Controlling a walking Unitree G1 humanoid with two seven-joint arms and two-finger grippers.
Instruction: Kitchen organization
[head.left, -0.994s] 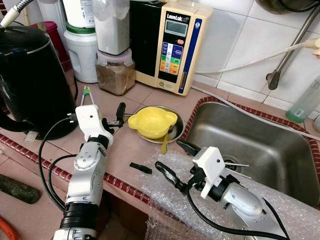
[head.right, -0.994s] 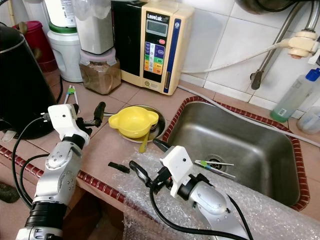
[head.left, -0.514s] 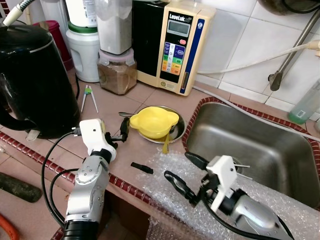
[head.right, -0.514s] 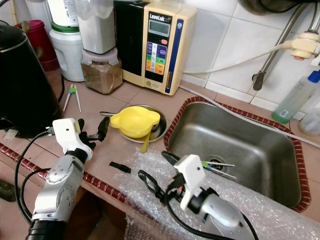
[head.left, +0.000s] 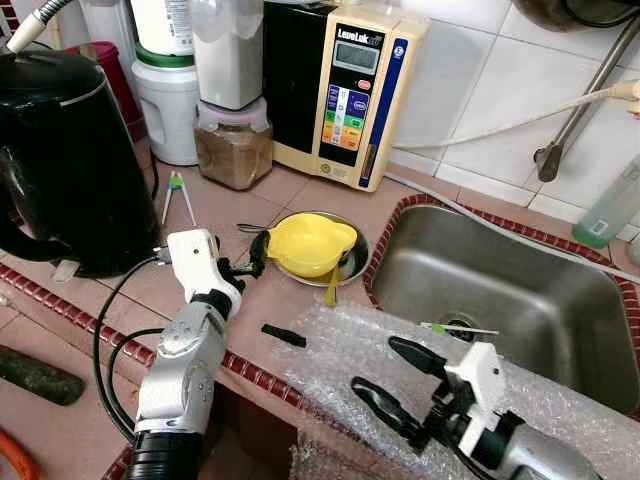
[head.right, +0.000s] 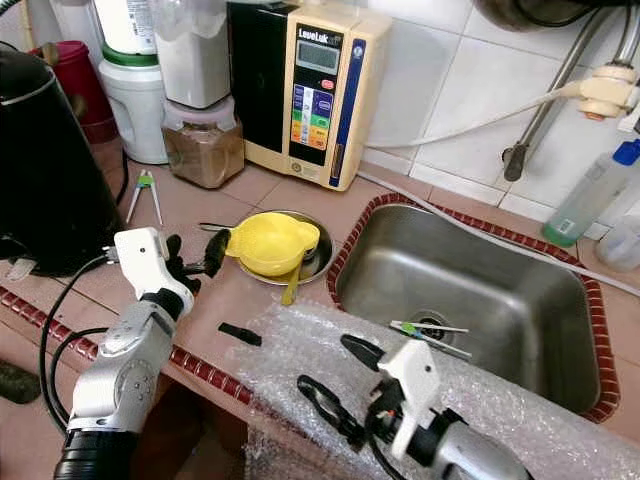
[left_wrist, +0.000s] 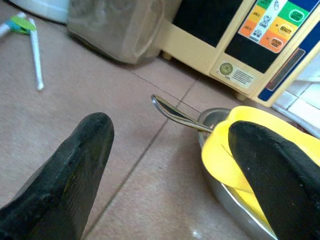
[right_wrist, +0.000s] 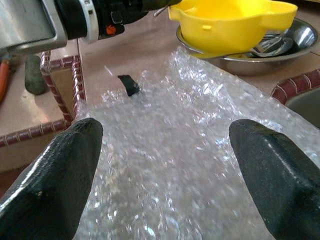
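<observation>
- Since 1 s ago: left gripper (head.left: 252, 262) has closed in on the yellow bowl (head.left: 306, 244); right gripper (head.left: 395, 383) has pulled back over the bubble wrap (head.left: 400, 340).
- Left: fingers spread, empty, one at the bowl's rim.
- Bowl sits in the steel dish (head.left: 352, 262) left of the sink (head.left: 500, 290). Likely light, stiff, slick plastic; pinch the rim or lug.
- Right: fingers apart, holding nothing.

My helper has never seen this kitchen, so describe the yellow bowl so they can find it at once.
Start at the steel sink set in the tiled counter. Just left of its rim sits a shallow steel dish, in front of the cream water machine. The bowl rests in that dish: the one bright yellow thing there, with a lip at each side.
</observation>
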